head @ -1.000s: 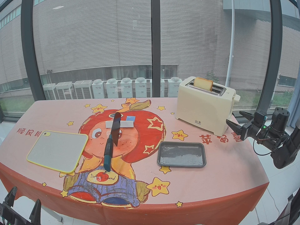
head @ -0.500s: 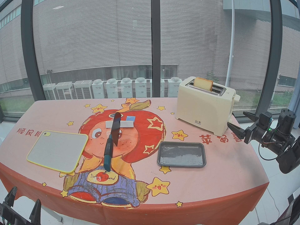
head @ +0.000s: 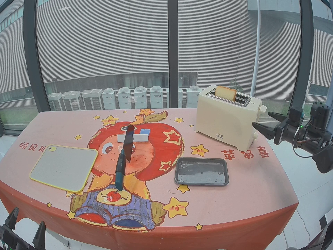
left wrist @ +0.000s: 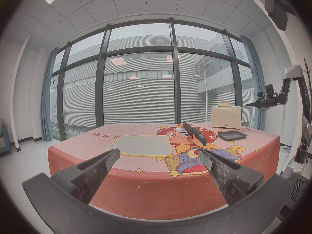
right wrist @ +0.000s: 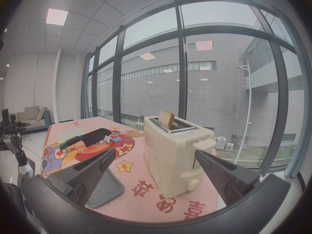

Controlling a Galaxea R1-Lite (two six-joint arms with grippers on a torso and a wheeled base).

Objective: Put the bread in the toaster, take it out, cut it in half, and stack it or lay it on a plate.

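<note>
I have the right end effector [head: 261, 119] hanging off the right edge of the counter [head: 242, 191], fingers spread apart and nothing between them. It points at the lever end of the toaster [head: 225, 122] and sits just beside it. From the head view I can't tell whether the lower fingertip touches the casing. In the right wrist view the right end effector [right wrist: 154, 152] frames the toaster [right wrist: 175, 156] between its two open fingers, lever knob toward me.

The bread [head: 225, 93] stands upright in the toaster slot, its top half poking out above the rim, golden crust showing. The toaster is at the back right of the counter, close to the window.

In front of the toaster, well apart from it, the dark rectangular plate [head: 178, 171] lies flat with nothing on it. Mid-counter, the knife [head: 124, 153] has its dark blade propped on a small white block [head: 138, 138] and its teal handle angling down toward me. Over on the left, the cutting board [head: 63, 167] with its yellow edge lies flat and bare, near the knife but not touching it.

My left end effector [head: 27, 219] is at the near left corner, just out past the counter edge and above its height. The left wrist view shows the left end effector [left wrist: 158, 151] with fingers wide apart, holding nothing, and looking across the counter at the cutting board [left wrist: 141, 146].
</note>
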